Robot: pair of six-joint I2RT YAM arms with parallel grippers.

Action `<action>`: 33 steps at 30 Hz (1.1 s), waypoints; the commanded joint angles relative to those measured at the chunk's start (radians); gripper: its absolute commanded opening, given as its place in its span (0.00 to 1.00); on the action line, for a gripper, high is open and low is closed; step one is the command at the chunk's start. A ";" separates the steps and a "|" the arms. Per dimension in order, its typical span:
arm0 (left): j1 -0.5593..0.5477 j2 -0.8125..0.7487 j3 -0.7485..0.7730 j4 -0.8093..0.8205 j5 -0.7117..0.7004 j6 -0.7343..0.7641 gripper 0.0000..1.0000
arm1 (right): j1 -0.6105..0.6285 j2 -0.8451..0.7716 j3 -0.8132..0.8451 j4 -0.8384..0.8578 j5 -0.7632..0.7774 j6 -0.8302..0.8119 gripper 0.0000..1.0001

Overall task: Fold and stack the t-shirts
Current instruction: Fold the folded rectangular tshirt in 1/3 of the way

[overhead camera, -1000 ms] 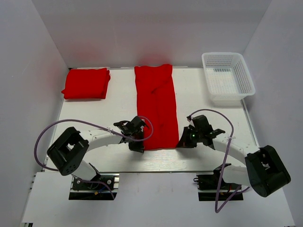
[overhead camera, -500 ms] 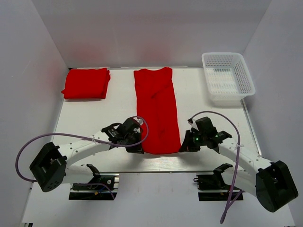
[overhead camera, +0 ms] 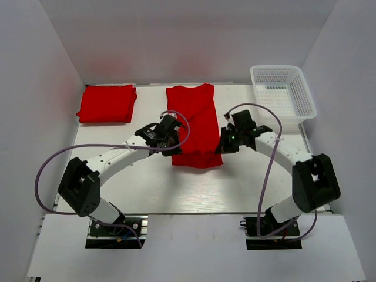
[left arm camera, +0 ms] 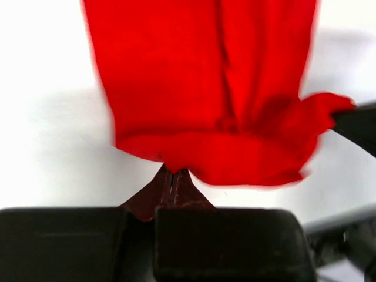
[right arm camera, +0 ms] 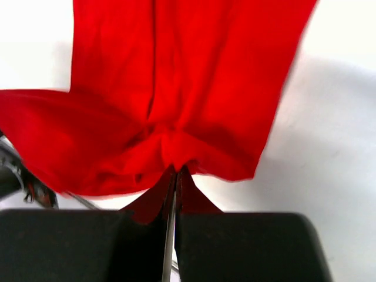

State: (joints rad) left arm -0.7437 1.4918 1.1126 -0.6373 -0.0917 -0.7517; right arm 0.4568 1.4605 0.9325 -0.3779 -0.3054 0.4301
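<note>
Near hem now rides halfway up the t-shirt (overhead camera: pixel 194 114), left gripper (left arm camera: pixel 172 176) and right gripper (right arm camera: pixel 174 176) clamped on its corners; cloth light, limp, likely sagging between.

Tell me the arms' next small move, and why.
Probably carry the pinched hem to the collar end and lay it down: the left gripper and right gripper, jaws shut, hold the near edge of the t-shirt, folded only partway over.

Bright, even light from above; faint soft shadows on white desk (overhead camera: pixel 247 188). Overhead view sharp. Wrist views softer: shirt (left arm camera: pixel 205 88) edges blurred, red oversaturated, desk washed out.
</note>
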 commanded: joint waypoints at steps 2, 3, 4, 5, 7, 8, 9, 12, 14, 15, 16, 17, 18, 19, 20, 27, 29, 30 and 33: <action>0.084 0.053 0.085 -0.033 -0.102 0.047 0.00 | -0.032 0.092 0.149 0.013 0.006 -0.056 0.00; 0.095 0.071 0.098 -0.024 -0.091 0.058 0.00 | -0.043 0.142 0.188 0.010 -0.003 -0.063 0.00; 0.119 0.090 0.125 -0.013 -0.080 0.077 0.00 | -0.046 0.158 0.231 -0.004 -0.004 -0.071 0.00; 0.132 0.110 0.141 -0.013 -0.080 0.077 0.00 | -0.055 0.172 0.247 -0.013 -0.006 -0.080 0.00; 0.158 0.172 0.190 0.022 -0.066 0.098 0.00 | -0.069 0.222 0.307 -0.019 -0.008 -0.088 0.00; 0.180 0.191 0.206 0.022 -0.057 0.118 0.00 | -0.073 0.234 0.339 -0.022 -0.008 -0.097 0.00; 0.190 0.208 0.237 0.053 -0.057 0.132 0.00 | -0.079 0.271 0.356 -0.029 -0.001 -0.100 0.00; 0.213 0.263 0.282 0.102 -0.026 0.204 0.00 | -0.092 0.314 0.439 -0.047 0.023 -0.125 0.00; 0.236 0.291 0.293 0.135 -0.017 0.248 0.00 | -0.104 0.345 0.491 -0.046 0.025 -0.143 0.00; 0.236 0.291 0.306 0.149 -0.017 0.264 0.00 | -0.109 0.354 0.505 -0.049 0.023 -0.149 0.00; 0.247 0.304 0.317 0.180 0.007 0.281 0.00 | -0.115 0.379 0.532 -0.050 0.023 -0.162 0.00; 0.247 0.305 0.317 0.189 0.007 0.308 0.00 | -0.115 0.392 0.555 -0.053 0.019 -0.165 0.00; 0.256 0.329 0.340 0.189 0.007 0.308 0.00 | -0.113 0.402 0.586 -0.062 0.014 -0.184 0.00; 0.267 0.340 0.349 0.189 0.033 0.319 0.00 | -0.128 0.440 0.600 -0.068 0.015 -0.169 0.00; 0.267 0.352 0.371 0.189 0.033 0.319 0.00 | -0.133 0.446 0.627 -0.085 0.017 -0.171 0.00; 0.316 0.461 0.452 0.165 0.064 0.338 0.00 | -0.165 0.544 0.730 -0.085 -0.007 -0.177 0.00; 0.328 0.484 0.475 0.156 0.064 0.338 0.00 | -0.170 0.577 0.750 -0.082 -0.018 -0.177 0.00; 0.337 0.484 0.475 0.142 0.064 0.325 0.00 | -0.173 0.586 0.762 -0.081 -0.024 -0.180 0.00; 0.349 0.484 0.475 0.142 0.075 0.325 0.00 | -0.185 0.623 0.784 -0.069 -0.043 -0.179 0.00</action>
State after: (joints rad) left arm -0.4160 2.0071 1.5494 -0.4858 -0.0360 -0.4343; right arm 0.2855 2.0647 1.6573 -0.4553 -0.3141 0.2752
